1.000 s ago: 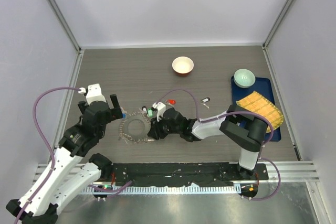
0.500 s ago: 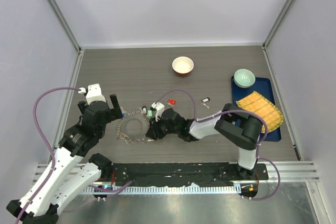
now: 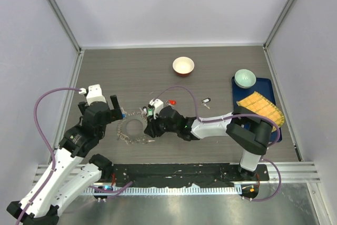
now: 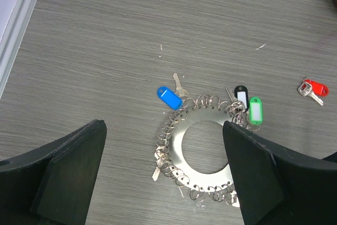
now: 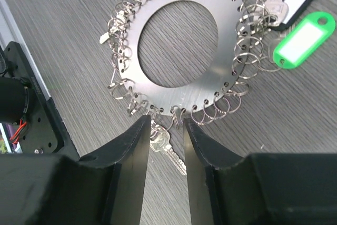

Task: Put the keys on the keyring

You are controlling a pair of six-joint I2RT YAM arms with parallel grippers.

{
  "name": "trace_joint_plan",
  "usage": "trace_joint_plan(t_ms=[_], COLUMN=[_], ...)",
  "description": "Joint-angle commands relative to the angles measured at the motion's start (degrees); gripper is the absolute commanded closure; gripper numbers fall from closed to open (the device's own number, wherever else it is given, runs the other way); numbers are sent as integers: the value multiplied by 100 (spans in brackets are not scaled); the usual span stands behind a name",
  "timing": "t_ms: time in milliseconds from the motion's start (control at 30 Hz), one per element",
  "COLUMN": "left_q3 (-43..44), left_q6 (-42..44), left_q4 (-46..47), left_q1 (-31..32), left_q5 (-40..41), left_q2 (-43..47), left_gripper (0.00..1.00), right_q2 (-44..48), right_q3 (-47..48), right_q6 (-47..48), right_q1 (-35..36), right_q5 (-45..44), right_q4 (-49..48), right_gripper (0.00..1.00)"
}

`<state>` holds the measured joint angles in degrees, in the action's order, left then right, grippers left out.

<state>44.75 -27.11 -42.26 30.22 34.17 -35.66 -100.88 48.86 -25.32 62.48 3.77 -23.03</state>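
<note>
Keyring [image 5: 179,92] just beyond narrowly parted right fingers [image 5: 126,167]; left fingers [image 4: 68,167] spread wide above it.

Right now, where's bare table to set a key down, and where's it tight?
Free: far-left corner, bounded by the walls and the red-and-cream bowl; also the gap between that bowl and the blue tray. Crowded: around the keyring, hemmed by the left gripper, right gripper, tagged keys and the red key.
</note>
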Motion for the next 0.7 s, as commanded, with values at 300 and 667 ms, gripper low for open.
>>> trace_joint_plan(t_ms=[300, 667], left_q3=[-19, -28], left_q6=[92, 110], left_q4=[148, 165], left_q1=[-60, -86], left_q5=[-113, -165], left_q2=[59, 33], left_gripper=[4, 4], right_q2=[-634, -722], right_q3=[669, 343], right_q6=[326, 352], right_q1=[19, 36], right_q5=[379, 405], right_q4=[17, 53], right_gripper=[63, 65])
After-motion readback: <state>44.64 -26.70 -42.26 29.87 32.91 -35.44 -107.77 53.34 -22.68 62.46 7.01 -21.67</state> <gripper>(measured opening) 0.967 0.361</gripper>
